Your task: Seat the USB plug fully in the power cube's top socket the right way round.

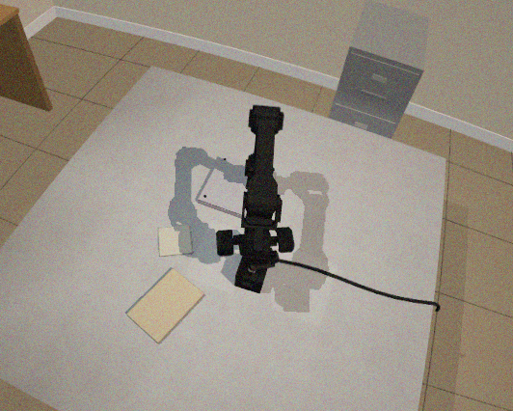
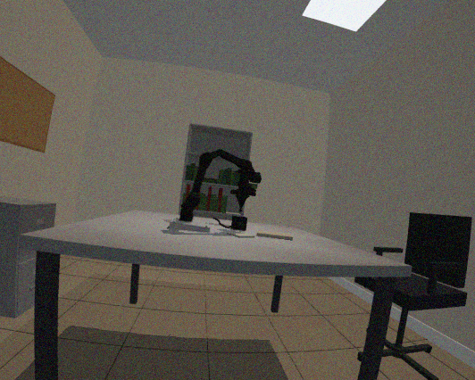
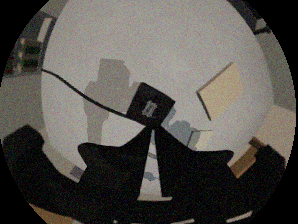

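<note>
The black power cube (image 1: 247, 284) (image 2: 238, 223) (image 3: 143, 94) stands on the table below the gripper. A pale socket (image 3: 149, 108) shows on its top in the wrist view. My gripper (image 2: 241, 210) (image 3: 153, 125) points down and is shut on the USB plug. In the exterior view the fingertips are just above the cube; in the wrist view they overlap its near edge. The plug is hard to make out between the dark fingertips, and which way round it faces cannot be told. The arm hides the fingertips in the top view.
A black cable (image 1: 359, 285) (image 3: 82, 93) runs from beside the cube over the table edge. A tan pad (image 1: 166, 306) (image 3: 220, 92) and a small cream pad (image 1: 168, 241) lie near the cube. A pale flat slab (image 1: 224, 195) lies beside the arm.
</note>
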Action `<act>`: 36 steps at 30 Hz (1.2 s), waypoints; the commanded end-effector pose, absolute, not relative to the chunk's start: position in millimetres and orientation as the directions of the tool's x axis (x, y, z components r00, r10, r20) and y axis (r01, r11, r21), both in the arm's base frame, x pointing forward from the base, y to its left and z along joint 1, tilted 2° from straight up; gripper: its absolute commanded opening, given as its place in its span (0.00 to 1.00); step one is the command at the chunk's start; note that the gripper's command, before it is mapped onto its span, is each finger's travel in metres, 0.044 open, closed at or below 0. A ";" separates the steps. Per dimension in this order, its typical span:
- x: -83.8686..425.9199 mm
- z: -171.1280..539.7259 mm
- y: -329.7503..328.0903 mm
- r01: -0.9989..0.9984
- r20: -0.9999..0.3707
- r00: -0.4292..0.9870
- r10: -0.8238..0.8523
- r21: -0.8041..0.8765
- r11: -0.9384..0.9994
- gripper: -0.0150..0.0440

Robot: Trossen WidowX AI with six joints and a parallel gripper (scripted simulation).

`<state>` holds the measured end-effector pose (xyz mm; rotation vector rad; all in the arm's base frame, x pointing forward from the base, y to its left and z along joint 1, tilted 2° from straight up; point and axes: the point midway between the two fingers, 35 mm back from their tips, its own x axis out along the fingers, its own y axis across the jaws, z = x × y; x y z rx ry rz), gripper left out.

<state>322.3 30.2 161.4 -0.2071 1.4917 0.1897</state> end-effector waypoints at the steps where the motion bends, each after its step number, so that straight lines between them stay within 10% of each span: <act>1: 322.4 161.3 30.2 -0.370 -0.997 0.071 -0.002 -0.028 0.929 0.25; 36: 322.4 161.2 30.2 -0.960 -0.997 0.071 -0.002 -0.069 0.271 0.25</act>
